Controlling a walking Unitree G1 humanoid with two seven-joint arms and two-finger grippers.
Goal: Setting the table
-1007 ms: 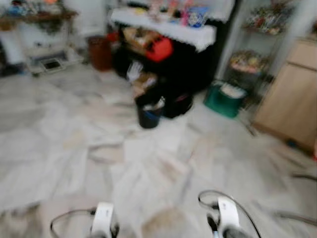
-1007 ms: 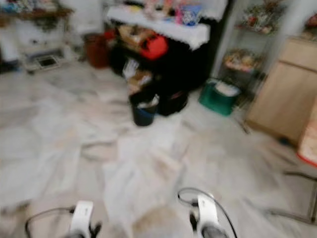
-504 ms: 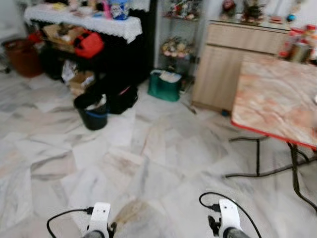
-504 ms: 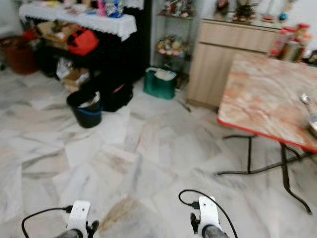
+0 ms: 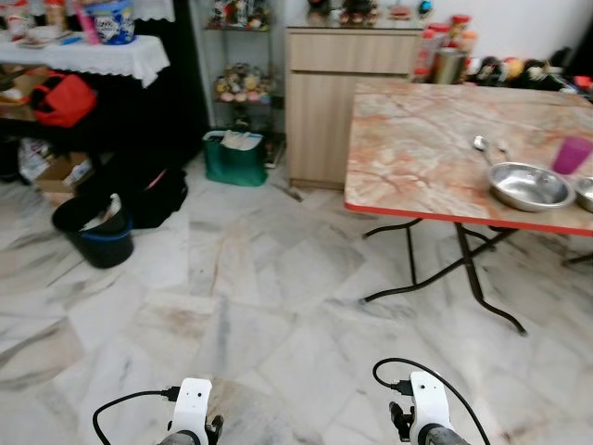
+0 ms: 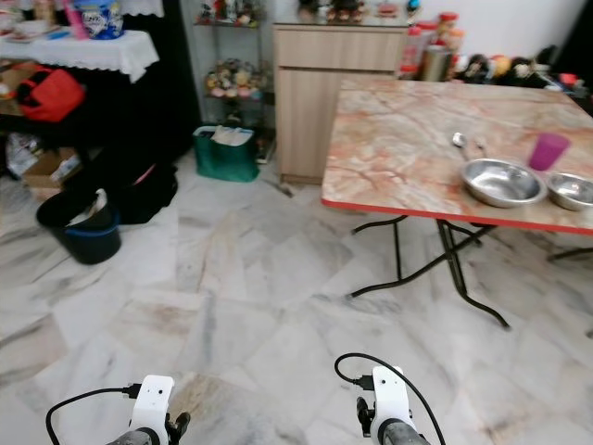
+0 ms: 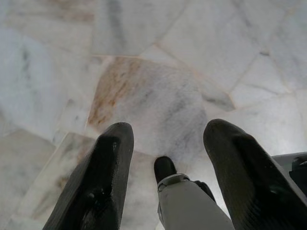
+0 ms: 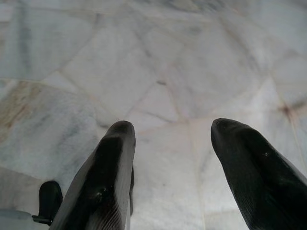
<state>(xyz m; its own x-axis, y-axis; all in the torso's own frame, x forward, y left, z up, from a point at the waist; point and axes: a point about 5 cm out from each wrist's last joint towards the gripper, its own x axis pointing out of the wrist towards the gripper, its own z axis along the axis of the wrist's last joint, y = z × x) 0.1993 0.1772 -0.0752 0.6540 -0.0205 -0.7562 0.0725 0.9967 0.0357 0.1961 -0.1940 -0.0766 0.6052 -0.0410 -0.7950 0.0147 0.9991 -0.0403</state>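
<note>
— What has changed since a moment ago?

— My head has swung right: the whole scene has slid left and sharpened. The table (image 5: 435, 148), half cut off before, now shows most of its marbled top. The things themselves have not moved.

— Your hands?

— Both hang low over the marble floor (image 6: 241, 306). My left gripper (image 7: 165, 143) has its fingers spread, nothing between them; my right gripper (image 8: 170, 139) is spread and empty too. From my head I see just the white wrists and their cables.

— And beyond?

— The nearest steel bowl (image 6: 501, 181) sits near the table's red front edge. A second bowl (image 6: 573, 190) lies just beside it; my left eye cuts it at the frame's edge. A spoon (image 6: 459, 142) lies behind the first bowl, and a purple cup (image 6: 549, 150) stands behind the two.

— Off the table?

— To my left, a dark bucket (image 5: 93, 232), then a green bag (image 5: 234, 158) by a wooden cabinet (image 5: 347, 83). The ornaments on the cabinet are too small to identify.
</note>
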